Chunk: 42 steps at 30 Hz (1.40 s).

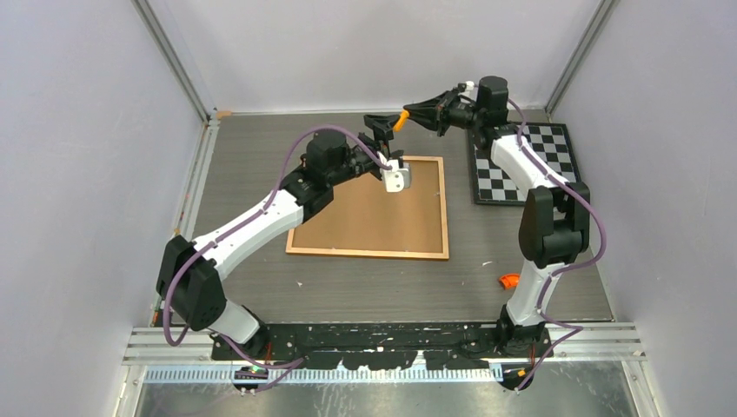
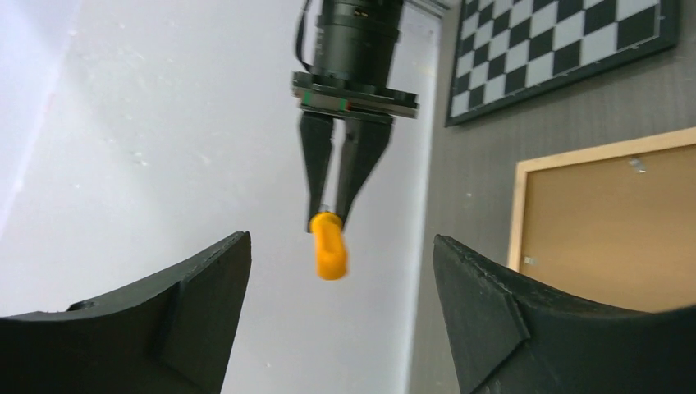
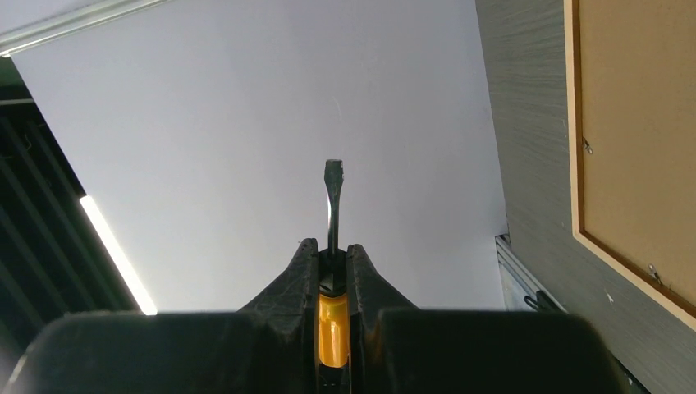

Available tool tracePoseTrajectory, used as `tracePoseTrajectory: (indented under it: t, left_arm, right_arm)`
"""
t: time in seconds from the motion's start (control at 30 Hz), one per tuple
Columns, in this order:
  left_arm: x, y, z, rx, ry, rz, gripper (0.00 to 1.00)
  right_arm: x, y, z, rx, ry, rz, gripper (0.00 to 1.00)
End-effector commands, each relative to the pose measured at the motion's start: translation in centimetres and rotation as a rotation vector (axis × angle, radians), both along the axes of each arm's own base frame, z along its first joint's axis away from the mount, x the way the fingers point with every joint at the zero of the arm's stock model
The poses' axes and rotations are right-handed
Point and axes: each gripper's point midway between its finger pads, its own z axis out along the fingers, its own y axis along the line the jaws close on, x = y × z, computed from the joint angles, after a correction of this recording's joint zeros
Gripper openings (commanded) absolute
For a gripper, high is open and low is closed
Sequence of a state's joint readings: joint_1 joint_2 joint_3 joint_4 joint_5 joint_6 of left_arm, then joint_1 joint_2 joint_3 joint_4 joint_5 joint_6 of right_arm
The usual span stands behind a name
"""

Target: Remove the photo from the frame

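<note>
Ops: Location of the large rectangular frame with the narrow orange-brown wooden border (image 1: 369,253)?

Rig: Flat on the grey wood-grain surface (image 1: 374,287), about the middle, face down. Plain brown fibreboard backing (image 1: 382,221) is up, and small metal clips (image 3: 588,148) sit along its edge. Face down is what makes the clips reachable.

Ops: Printed photo?

Rig: Not visible. The backing sits seated inside the border, so my read is it's under the board, inside the frame.

Ops: Grippers?

Rig: Right gripper (image 2: 331,212) is raised over the far edge of the surface, clamped on an orange-handled flat-blade screwdriver (image 2: 329,250). The handle end sticks out past its fingertips toward the left gripper (image 1: 380,124). The black blade (image 3: 332,176) shows in the right wrist view. The left gripper's black fingers (image 2: 189,312) stand apart, one on each side of the handle, not touching it.

Ops: Why mid-air?

Rig: Reads as a handover. The handle is offered first so the left can take a full grip with the blade free. The left arm reaches across the frame, so it looks like the one placed to work the clips.

Ops: Risk?

Rig: The handle is slim and tilted in the grip. If the left closes off-centre, the tool may twist or drop onto the backing. Black-and-white checkerboard (image 1: 521,165) at far right is uninvolved.
</note>
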<state>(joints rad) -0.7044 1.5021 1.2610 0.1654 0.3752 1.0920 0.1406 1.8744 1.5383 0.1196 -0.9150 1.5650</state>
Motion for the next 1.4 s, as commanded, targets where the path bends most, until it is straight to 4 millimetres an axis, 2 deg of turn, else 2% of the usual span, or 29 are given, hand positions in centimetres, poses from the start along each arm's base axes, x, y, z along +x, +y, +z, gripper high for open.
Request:
tracePoseTrajectory:
  t: [0.0,0.13,0.5,0.83,1.3,1.37]
  left_arm:
    - [-0.3,0.5,5.0,-0.077,-0.173,-0.02,0.81]
    - [0.0,0.7,4.2,-0.054,-0.14,-0.016,0.76]
    - [1.3,0.6,3.6,-0.042,-0.095,0.026,0.62]
    - [2.0,0.0,3.2,-0.015,-0.075,0.028,0.57]
    - [2.8,-0.9,2.3,0.007,-0.031,0.038,0.37]
    - [2.9,-0.9,2.3,0.005,-0.026,0.042,0.28]
  right_arm:
    - [-2.1,-0.3,4.0,0.022,-0.118,0.035,0.01]
    - [-2.9,-0.1,3.8,0.002,-0.115,0.044,0.01]
    - [-3.7,0.0,3.3,-0.013,-0.095,0.043,0.01]
    - [-4.2,0.6,2.7,-0.029,-0.075,0.058,0.0]
    - [-4.4,0.8,2.3,-0.029,-0.066,0.062,0.01]
    - [-4.4,0.8,2.0,-0.03,-0.055,0.06,0.01]
